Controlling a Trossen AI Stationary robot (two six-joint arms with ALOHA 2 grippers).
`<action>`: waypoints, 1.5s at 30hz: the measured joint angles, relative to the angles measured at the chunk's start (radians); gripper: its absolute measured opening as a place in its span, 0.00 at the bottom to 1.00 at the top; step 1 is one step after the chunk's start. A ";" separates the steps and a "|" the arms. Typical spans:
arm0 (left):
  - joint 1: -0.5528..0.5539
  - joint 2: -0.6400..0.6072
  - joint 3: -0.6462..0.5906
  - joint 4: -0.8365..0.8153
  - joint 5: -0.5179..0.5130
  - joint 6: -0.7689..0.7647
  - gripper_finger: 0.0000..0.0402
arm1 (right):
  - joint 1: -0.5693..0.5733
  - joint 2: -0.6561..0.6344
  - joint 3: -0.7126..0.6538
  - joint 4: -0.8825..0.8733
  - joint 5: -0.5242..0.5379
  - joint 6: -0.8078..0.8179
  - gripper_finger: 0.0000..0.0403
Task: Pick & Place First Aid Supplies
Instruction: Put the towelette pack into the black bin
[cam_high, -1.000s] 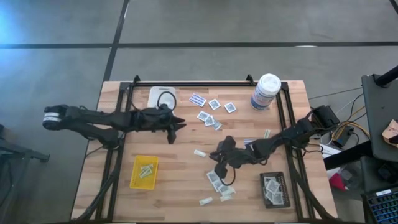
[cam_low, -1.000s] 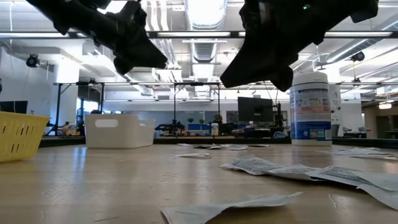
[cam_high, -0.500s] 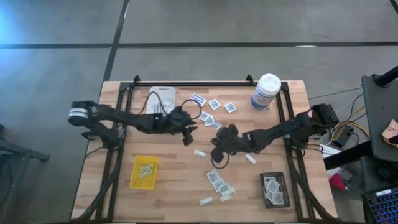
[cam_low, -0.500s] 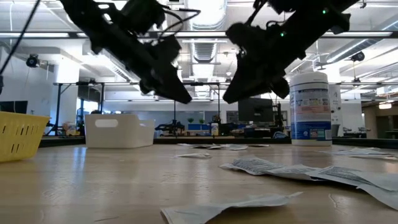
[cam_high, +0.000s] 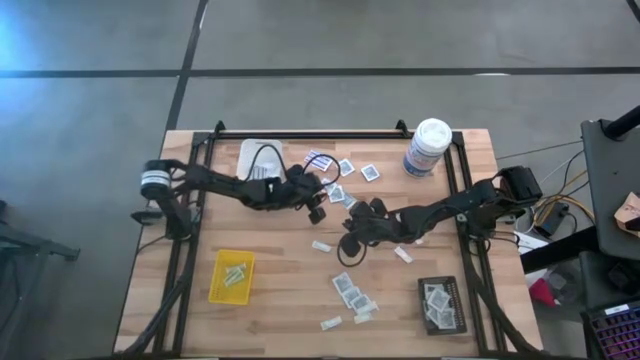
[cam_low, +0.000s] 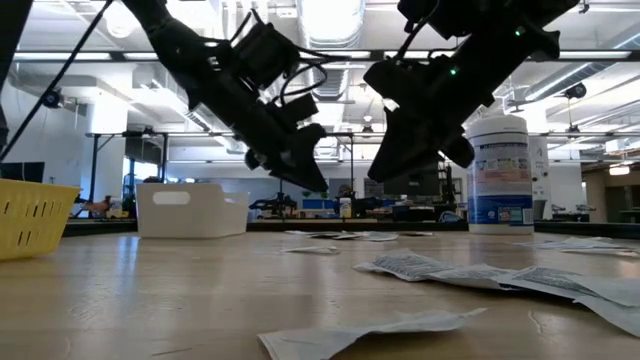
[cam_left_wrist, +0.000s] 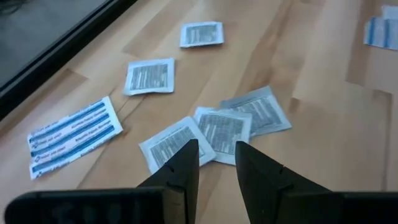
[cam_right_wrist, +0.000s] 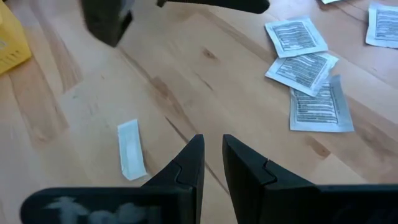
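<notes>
The overlapping cluster of three flat white square packets with dark grey printed centres (cam_left_wrist: 214, 129) lies on the wooden counter (cam_high: 290, 290) directly ahead of the left gripper (cam_left_wrist: 216, 163), just past its fingertips; being square, the packets have no long axis to line up with. The dark fingers (cam_left_wrist: 181, 167) stand a narrow gap apart and hold nothing. The right gripper (cam_right_wrist: 212, 163) hangs nearby over bare wood, its fingers nearly together and empty, beside a small pale narrow strip (cam_right_wrist: 130, 149).

Three trays (cam_high: 232, 277), one canister (cam_high: 428, 147), two blue-striped strips (cam_high: 318, 159)
</notes>
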 joint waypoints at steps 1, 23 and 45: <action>0.005 0.005 0.004 -0.002 0.000 -0.006 0.25 | 0.000 0.000 0.000 -0.001 0.000 0.003 0.14; 0.093 0.183 0.199 -0.234 0.040 0.049 0.25 | 0.001 0.002 -0.002 -0.004 0.000 0.025 0.14; -0.026 0.237 0.200 -0.412 0.210 0.021 0.25 | 0.001 0.002 -0.003 -0.009 -0.002 0.025 0.14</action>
